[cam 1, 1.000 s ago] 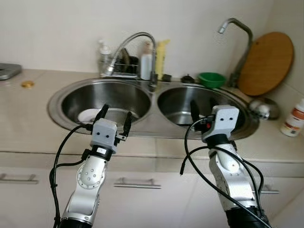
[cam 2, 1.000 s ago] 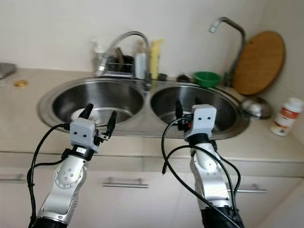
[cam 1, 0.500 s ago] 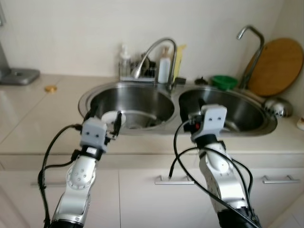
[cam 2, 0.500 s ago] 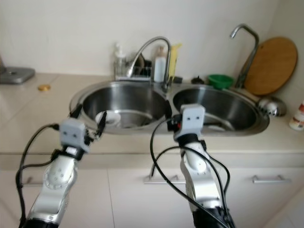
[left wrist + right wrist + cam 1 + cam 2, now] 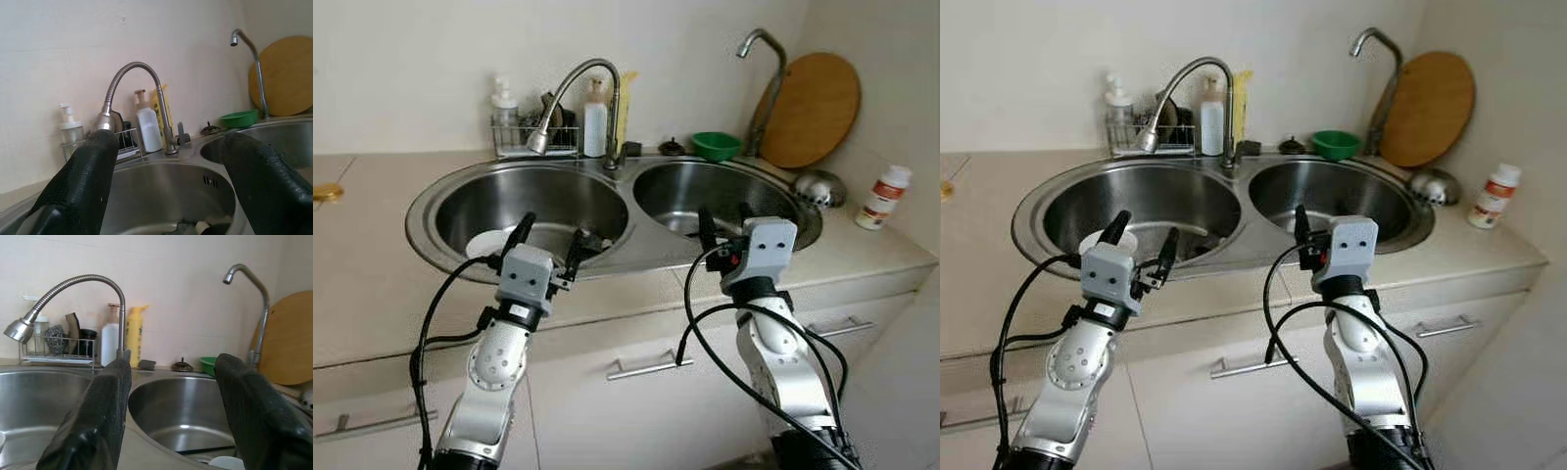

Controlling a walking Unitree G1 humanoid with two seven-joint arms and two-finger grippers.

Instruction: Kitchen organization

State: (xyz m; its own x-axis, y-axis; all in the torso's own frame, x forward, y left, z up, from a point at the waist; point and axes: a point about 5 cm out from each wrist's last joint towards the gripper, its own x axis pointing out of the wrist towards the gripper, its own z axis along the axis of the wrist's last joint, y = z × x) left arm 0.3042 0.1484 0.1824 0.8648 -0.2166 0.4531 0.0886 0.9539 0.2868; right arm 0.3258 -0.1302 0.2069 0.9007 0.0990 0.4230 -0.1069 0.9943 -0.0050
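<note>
Item: double steel sink (image 5: 431, 223) let into a beige desk (image 5: 362, 284), with cabinet fronts and bar handles (image 5: 649, 366) below the front edge. We hold our left tool (image 5: 548, 240) over the front rim of the left basin, fingers spread wide and gripping nothing; our right tool (image 5: 724, 220) stands over the front rim of the right basin, likewise parted and empty. Open room: bare desk stretches left of the sink, and a narrower strip lies to the right, up to the side wall. Left basin: a white plate (image 5: 489, 241) on the bottom near the front, and some dark pieces at the drain that we cannot identify. Right basin: a pale object just visible at the bottom in the right wrist view (image 5: 227, 462). Back ledge: wire rack (image 5: 524, 137) holding a pump bottle and scrubbers, white bottle (image 5: 595, 122), yellow bottle (image 5: 625, 108), flexible faucet (image 5: 578, 83), green bowl (image 5: 717, 147), second tall tap (image 5: 764, 69). A round wooden board (image 5: 813, 108) leans on the wall; a steel ladle (image 5: 818, 186) and a white bottle with red label (image 5: 881, 196) sit at the right.
</note>
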